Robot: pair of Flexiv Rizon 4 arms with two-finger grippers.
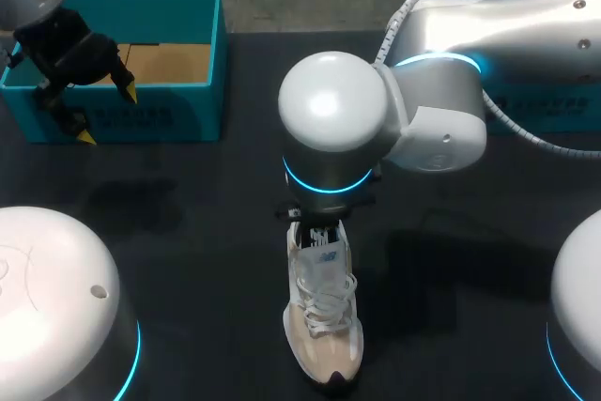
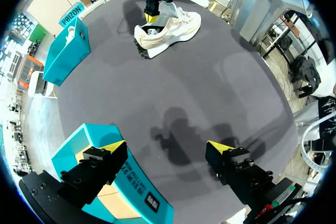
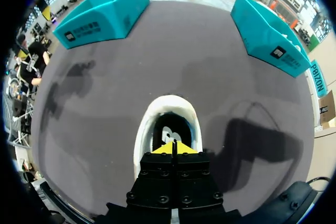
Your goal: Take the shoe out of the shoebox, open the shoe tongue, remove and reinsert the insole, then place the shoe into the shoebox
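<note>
While its yellow tips are pressed together at the top of the mouth of the shoe, the right claw seems placed for the insole step. Whether it pinches the insole or merely rests against it, I cannot tell. The shoe stands on its sole at the lower middle of the head view, toe toward the bottom edge and laces loose, on the dark bench well apart from both boxes. That leaves working room around it. The right arm enters from the upper right and bends past the middle, its wrist pointing straight down over the heel. At the upper left, the left claw hangs spread over the front wall of the teal shoebox, probably parked clear. Another teal box sits at the upper right.
</note>
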